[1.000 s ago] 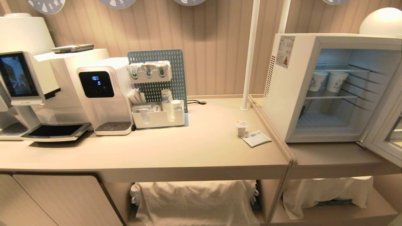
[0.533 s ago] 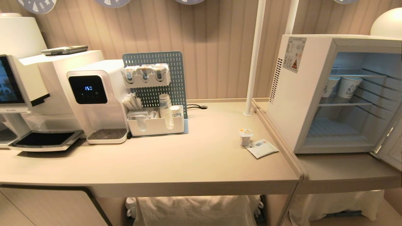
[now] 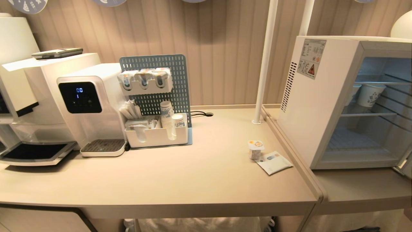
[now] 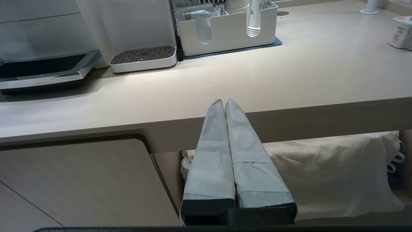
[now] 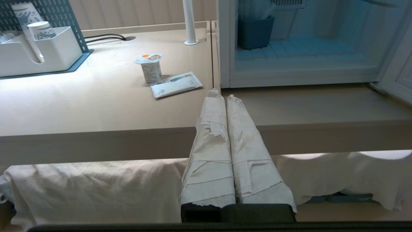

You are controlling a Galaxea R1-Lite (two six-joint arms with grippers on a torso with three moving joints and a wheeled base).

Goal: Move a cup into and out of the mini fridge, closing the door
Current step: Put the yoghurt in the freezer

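So nothing is done yet: the right gripper, fingers pressed together and empty, hangs short of the counter, the cup ahead and leftward, the mini fridge standing open beyond.

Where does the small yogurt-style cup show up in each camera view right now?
Head view: the cup stands on the counter, lower right of centre, left of the mini fridge.
Left wrist view: at the far right edge, partly cut off.
Right wrist view: upper left of centre.
Shared landmark: the white pole's base, behind the cup.
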